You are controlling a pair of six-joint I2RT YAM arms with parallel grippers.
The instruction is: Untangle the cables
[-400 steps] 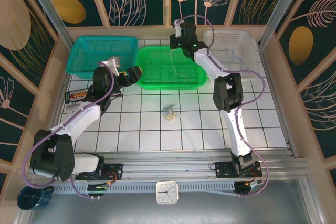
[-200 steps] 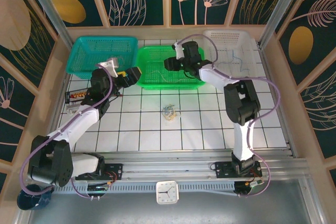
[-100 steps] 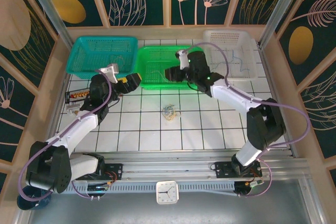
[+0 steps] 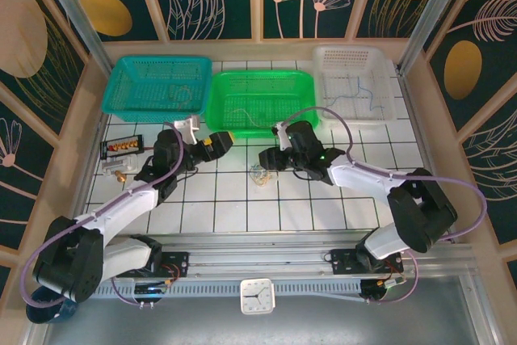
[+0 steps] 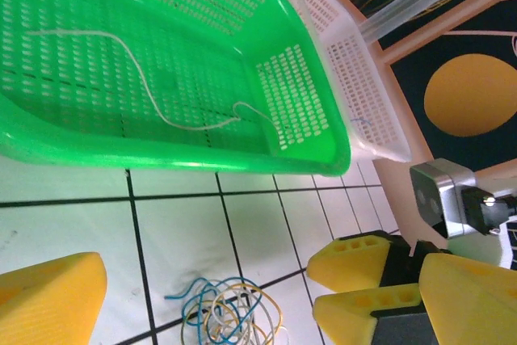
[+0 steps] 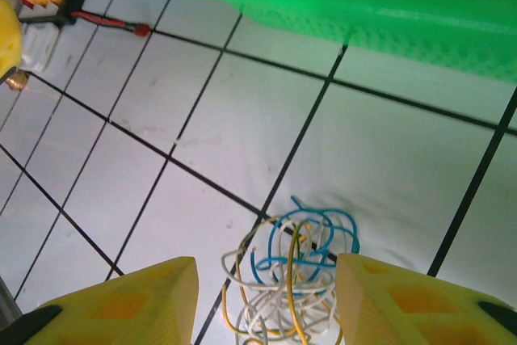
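The cables (image 4: 260,174) lie as a small loose clump of blue, yellowish and pale strands on the white tiles in front of the green basket. My right gripper (image 4: 266,159) hangs over the clump. In the right wrist view the right gripper (image 6: 266,296) is open and the cables (image 6: 295,276) sit between its two yellow fingers, not pinched. My left gripper (image 4: 218,141) is open to the left of the clump. From the left wrist the cables (image 5: 226,325) show low between the wide-spread left gripper (image 5: 262,284) fingers, with the right gripper's fingers (image 5: 359,260) beside them.
The green basket (image 4: 303,123) holds one pale wire (image 5: 161,107). A teal basket (image 4: 157,82) stands back left and a white basket (image 4: 351,58) with thin wires back right. Small connectors (image 4: 121,147) lie at the left. A wooden frame rings the tiled table.
My right arm has swung from the green basket down and toward me, to the clump, and its jaws have widened. My left gripper has moved right and nearer, toward the clump.
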